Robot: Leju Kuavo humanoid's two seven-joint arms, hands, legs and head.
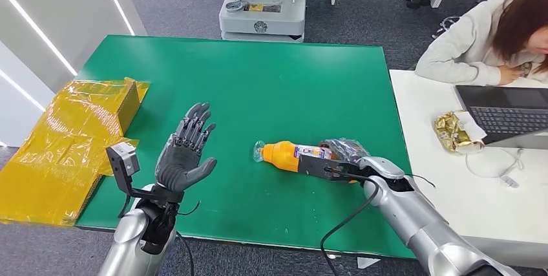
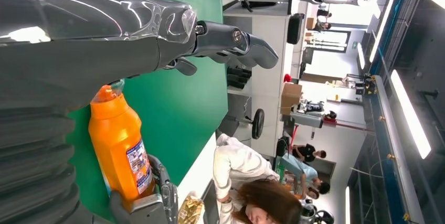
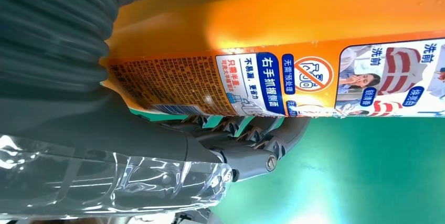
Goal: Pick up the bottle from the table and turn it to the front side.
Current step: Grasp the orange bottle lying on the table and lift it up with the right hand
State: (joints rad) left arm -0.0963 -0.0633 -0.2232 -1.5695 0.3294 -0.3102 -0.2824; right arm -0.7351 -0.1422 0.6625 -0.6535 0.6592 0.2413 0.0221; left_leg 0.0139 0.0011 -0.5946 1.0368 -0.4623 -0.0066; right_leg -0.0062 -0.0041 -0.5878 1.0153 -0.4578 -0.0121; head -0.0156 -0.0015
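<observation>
A green table (image 1: 258, 82) lies under my hands, yellow wrapping (image 1: 58, 140) left of my left hand (image 1: 184, 153), which hovers spread and empty. My right hand (image 1: 339, 156) grips the orange bottle (image 1: 284, 154), lying sideways.

I see a big green table (image 1: 258, 88) in front of me. An orange bottle (image 1: 284, 155) lies on its side on the green top, at about 5 o'clock from the middle, with its clear cap end pointing to 9 o'clock. My right hand (image 1: 342, 156) holds it at the other end. A yellow shiny box (image 1: 113, 105) sits at the 9 o'clock edge, partly hanging off the table.
</observation>
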